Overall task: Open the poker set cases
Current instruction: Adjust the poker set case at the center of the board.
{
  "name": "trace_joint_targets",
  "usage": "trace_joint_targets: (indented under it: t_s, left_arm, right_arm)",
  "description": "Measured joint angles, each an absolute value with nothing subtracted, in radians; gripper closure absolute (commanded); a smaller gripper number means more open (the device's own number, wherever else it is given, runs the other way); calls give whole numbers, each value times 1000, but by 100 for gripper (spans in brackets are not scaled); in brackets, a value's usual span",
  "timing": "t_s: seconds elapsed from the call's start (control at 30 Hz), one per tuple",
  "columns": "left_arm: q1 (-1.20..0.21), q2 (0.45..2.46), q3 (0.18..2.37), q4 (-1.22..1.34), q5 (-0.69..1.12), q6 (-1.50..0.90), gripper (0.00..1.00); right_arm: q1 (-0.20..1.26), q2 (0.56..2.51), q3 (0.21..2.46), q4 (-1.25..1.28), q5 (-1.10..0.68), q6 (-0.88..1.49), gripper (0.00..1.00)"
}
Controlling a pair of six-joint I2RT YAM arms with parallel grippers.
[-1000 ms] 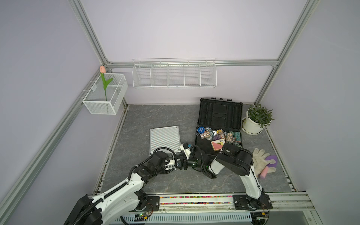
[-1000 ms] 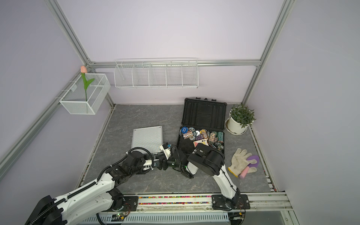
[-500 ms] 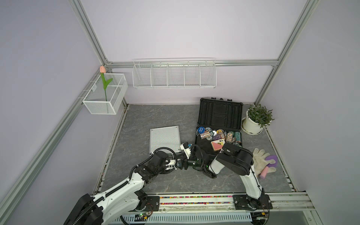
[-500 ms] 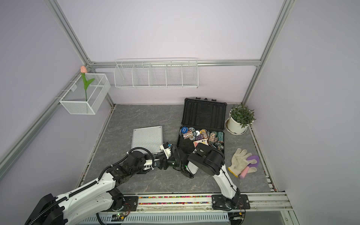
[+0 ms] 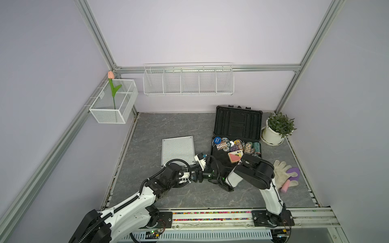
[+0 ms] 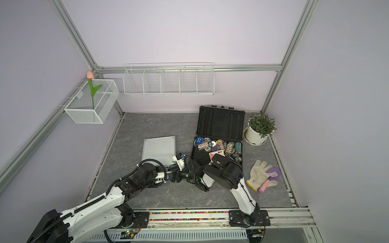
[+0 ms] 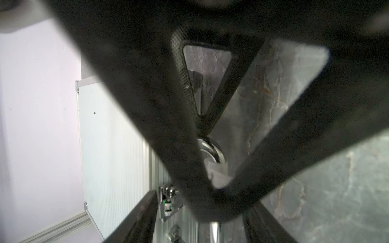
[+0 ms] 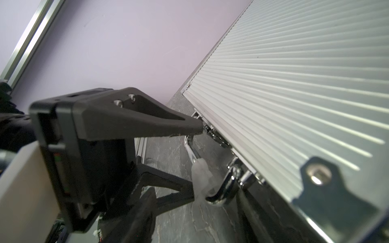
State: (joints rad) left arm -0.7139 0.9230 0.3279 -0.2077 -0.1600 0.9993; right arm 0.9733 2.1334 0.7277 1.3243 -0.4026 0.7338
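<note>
Black case lay open, chips and cards inside. Silver case (lid shut) touched left gripper at its near edge, jaws apart; right gripper unclear.

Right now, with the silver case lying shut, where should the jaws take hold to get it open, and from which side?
Take the metal latches on the front edge of the silver case, coming in low from the robot's side. The case lies flat with that edge, latches and chrome handle facing the arms; the ribbed lid probably offers nothing to pinch.
</note>
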Motion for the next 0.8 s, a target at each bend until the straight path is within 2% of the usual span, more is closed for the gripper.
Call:
trace_joint_targets:
  t_s: [0.13, 0.37, 0.43, 0.63, 0.8]
  left_arm:
    - [-714, 922, 327, -208, -159, 1000, 37]
    - [-715, 923, 327, -208, -155, 1000, 49]
    - [-716, 925, 327, -208, -154, 1000, 50]
    - [-717, 941, 327, -202, -149, 1000, 41]
    - [-718, 942, 327, -199, -144, 1000, 41]
  right_arm:
    - [971, 2128, 731, 1311, -412, 745, 37]
    - [969, 2121, 731, 1304, -416, 768, 37]
    - [968, 2120, 731, 1303, -417, 777, 37]
    - [961, 2117, 731, 1294, -421, 790, 38]
    - [957, 2108, 732, 1283, -429, 805, 38]
